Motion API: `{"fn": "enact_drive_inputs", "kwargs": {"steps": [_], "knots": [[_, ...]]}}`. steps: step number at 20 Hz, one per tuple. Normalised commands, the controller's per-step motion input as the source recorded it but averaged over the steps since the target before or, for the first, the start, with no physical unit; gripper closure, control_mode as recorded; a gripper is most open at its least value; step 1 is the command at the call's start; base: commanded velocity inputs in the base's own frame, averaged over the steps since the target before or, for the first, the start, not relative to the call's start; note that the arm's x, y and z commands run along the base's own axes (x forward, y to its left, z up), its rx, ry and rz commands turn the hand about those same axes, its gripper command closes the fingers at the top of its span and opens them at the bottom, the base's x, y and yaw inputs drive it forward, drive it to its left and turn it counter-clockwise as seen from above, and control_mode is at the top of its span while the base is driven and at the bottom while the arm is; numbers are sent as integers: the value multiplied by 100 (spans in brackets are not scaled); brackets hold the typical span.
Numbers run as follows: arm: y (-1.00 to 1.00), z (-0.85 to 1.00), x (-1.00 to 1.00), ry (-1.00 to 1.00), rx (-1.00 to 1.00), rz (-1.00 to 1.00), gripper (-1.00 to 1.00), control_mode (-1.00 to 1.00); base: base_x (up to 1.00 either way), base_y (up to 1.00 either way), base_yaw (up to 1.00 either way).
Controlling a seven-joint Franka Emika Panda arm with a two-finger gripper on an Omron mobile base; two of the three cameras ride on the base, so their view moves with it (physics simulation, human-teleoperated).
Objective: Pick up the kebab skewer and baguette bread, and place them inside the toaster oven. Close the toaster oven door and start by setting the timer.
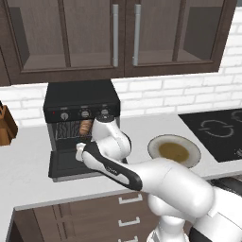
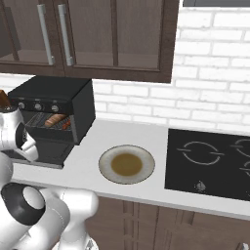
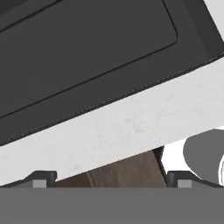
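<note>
The black toaster oven stands on the counter with its door folded down flat in front. On the wire rack inside lies the tan baguette bread, and the darker kebab skewer rests just to its right. In the left base view the baguette shows beside my arm. My gripper is open and empty, hovering low over the counter strip at the door's front edge. The dark door panel lies just beyond the fingertips.
A round plate with a brown centre sits on the counter right of the oven. A black cooktop lies further right. A wooden knife block stands at the far left. Brown drawers run below the counter edge.
</note>
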Motion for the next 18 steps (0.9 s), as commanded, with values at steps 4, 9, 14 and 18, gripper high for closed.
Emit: {"fn": "enact_drive_inputs", "kwargs": {"steps": [4, 9, 14, 18], "knots": [[9, -32, 0, 0, -5, 10, -100, -100, 0, 0, 0], [3, -34, 0, 0, -1, 7, -100, -100, 0, 0, 0], [5, -37, 19, 0, 0, 8, -100, -100, 0, 0, 0], [16, -43, 22, 0, 0, 11, -100, -100, 0, 0, 0]]}}
